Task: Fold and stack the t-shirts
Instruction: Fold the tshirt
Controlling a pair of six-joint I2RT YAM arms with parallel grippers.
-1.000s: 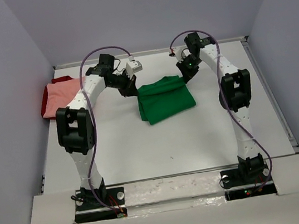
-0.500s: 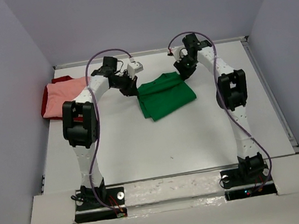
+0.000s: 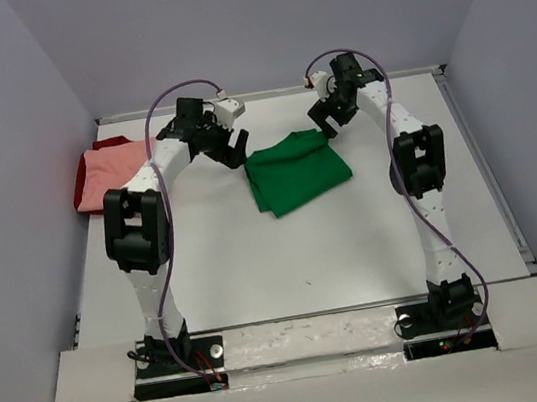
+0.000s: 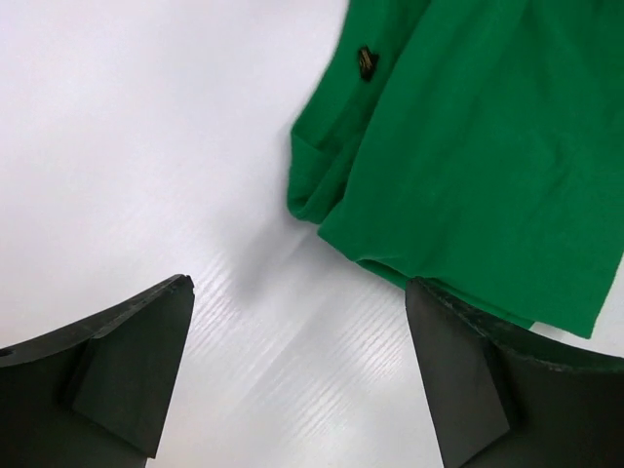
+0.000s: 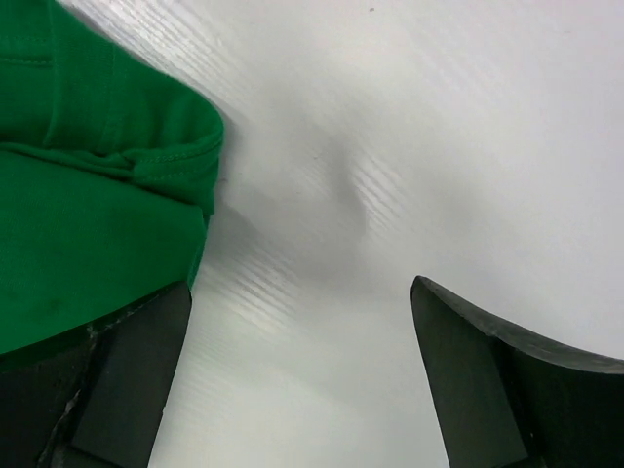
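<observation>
A bright green t-shirt (image 3: 296, 170) lies folded on the white table near the back middle. My left gripper (image 3: 232, 149) hovers open just off its back left corner, with bare table between the fingers (image 4: 122, 366) and the green cloth (image 4: 487, 146) up to the right. My right gripper (image 3: 322, 120) stands open at the shirt's back right corner; its left finger (image 5: 122, 375) overlaps the green edge (image 5: 88, 224). At the far left a salmon pink t-shirt (image 3: 115, 171) lies folded on a dark red t-shirt (image 3: 110, 143).
White walls close in the table (image 3: 287, 259) on the left, back and right. A raised rim (image 3: 491, 168) runs along the right side. Both arm bases (image 3: 176, 356) sit at the near edge.
Both grippers have opened and let go of the green t-shirt's back corners. They have drawn back slightly. The shirt now lies flat, folded.
</observation>
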